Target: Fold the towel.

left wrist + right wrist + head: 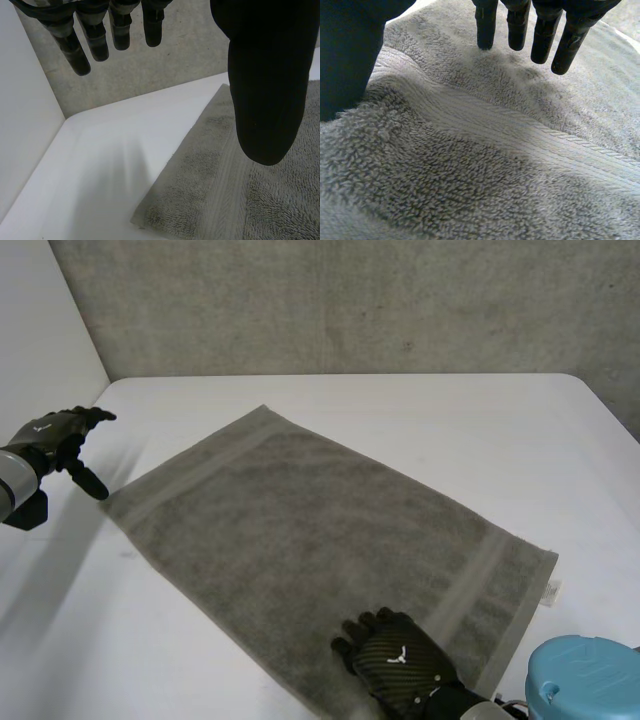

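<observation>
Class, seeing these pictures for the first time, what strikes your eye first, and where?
A grey towel lies spread flat, slantwise, on the white table. The right hand is open over its near edge; the left hand hangs open above the table beside the towel's left corner.

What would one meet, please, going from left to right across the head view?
left hand → towel → light-blue cap of the right arm. The right hand rests on the towel's near edge, so it is left out of the order.
</observation>
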{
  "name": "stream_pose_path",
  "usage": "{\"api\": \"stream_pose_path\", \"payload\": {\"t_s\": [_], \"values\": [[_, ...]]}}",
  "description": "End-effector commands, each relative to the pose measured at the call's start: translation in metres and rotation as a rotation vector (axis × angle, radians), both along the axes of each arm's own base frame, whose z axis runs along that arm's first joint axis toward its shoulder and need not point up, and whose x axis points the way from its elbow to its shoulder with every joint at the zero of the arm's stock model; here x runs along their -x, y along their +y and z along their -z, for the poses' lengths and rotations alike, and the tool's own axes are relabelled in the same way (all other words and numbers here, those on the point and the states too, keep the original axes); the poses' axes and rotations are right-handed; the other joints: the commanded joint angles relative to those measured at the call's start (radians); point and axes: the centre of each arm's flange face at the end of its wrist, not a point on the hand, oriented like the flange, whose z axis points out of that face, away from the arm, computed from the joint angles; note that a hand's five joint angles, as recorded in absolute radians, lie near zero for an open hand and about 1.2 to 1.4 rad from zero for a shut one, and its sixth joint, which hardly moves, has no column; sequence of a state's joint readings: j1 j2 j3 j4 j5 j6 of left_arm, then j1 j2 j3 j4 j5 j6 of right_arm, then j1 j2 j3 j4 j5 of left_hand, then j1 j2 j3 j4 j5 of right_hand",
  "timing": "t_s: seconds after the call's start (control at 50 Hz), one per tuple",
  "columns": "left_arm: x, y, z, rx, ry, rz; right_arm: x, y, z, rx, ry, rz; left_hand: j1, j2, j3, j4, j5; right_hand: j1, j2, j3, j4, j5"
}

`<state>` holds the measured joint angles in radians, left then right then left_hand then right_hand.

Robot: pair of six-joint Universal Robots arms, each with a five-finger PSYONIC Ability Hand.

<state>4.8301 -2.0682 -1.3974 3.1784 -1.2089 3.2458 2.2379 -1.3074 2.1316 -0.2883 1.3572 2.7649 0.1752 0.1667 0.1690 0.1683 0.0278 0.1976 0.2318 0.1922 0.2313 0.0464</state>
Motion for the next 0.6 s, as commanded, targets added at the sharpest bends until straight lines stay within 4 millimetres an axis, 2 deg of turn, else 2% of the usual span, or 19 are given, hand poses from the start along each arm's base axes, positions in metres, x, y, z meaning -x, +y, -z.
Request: {"api": "stream_pose_path", "payload": {"t_s": [0.02,0.18,0.24,0.28,0.3,0.32,0.34,0.38,0.4,0.44,0.5,0.6], "values": [[-0.001,0.000,0.000,0.000,0.000,-0.002,0.000,-0.002,0.000,0.029,0.005,-0.008,0.003,0.012,0.009,0.010,-0.024,-0.023,-0.057,-0.018,-0.057,-0.046],[-0.001,0.000,0.000,-0.002,0.001,-0.004,-0.001,-0.009,-0.002,0.079,-0.006,0.020,0.003,0.012,0.009,0.010,-0.024,-0.022,-0.056,-0.016,-0.055,-0.045],[-0.001,0.000,0.000,-0.001,0.000,-0.003,-0.002,-0.012,-0.004,0.102,-0.003,0.029,0.003,0.012,0.009,0.010,-0.024,0.052,0.018,0.057,0.018,0.028],[-0.001,0.000,0.000,-0.002,0.001,-0.004,-0.001,-0.019,-0.006,0.137,0.003,0.049,0.003,0.012,0.009,0.010,-0.024,0.204,0.169,0.209,0.170,0.180],[-0.001,0.000,0.000,-0.001,0.000,-0.003,-0.001,-0.019,-0.006,0.137,0.003,0.049,0.003,0.012,0.009,0.010,-0.024,0.204,0.170,0.210,0.171,0.181],[-0.001,0.000,0.000,-0.001,0.000,-0.003,0.001,-0.025,-0.007,0.156,0.005,0.073,0.003,0.012,0.009,0.010,-0.024,0.327,0.292,0.332,0.293,0.303],[-0.001,0.000,0.000,-0.001,0.000,-0.003,0.001,-0.025,-0.007,0.157,0.005,0.074,0.003,0.012,0.009,0.010,-0.024,0.328,0.294,0.333,0.294,0.304],[-0.001,0.002,0.002,-0.010,0.002,-0.002,0.005,-0.039,-0.011,0.195,0.006,0.119,0.003,0.012,0.009,0.010,-0.024,0.777,0.743,0.783,0.744,0.754],[-0.001,0.002,0.002,-0.010,0.002,-0.002,0.006,-0.039,-0.011,0.196,0.006,0.120,0.003,0.012,0.009,0.010,-0.024,0.780,0.746,0.785,0.746,0.757],[-0.001,0.003,0.004,-0.016,0.003,0.000,0.010,-0.054,-0.022,0.237,-0.011,0.170,0.006,0.015,0.012,0.013,-0.021,1.197,1.162,1.202,1.163,1.173],[0.000,0.004,0.005,-0.022,0.003,0.003,0.014,-0.062,-0.028,0.255,-0.021,0.197,0.009,0.017,0.015,0.016,-0.018,1.199,1.164,1.204,1.165,1.175],[0.004,0.009,0.010,-0.039,0.002,0.018,0.030,-0.096,-0.052,0.335,-0.061,0.305,0.015,0.023,0.021,0.022,-0.012,1.199,1.164,1.204,1.165,1.175]]}}
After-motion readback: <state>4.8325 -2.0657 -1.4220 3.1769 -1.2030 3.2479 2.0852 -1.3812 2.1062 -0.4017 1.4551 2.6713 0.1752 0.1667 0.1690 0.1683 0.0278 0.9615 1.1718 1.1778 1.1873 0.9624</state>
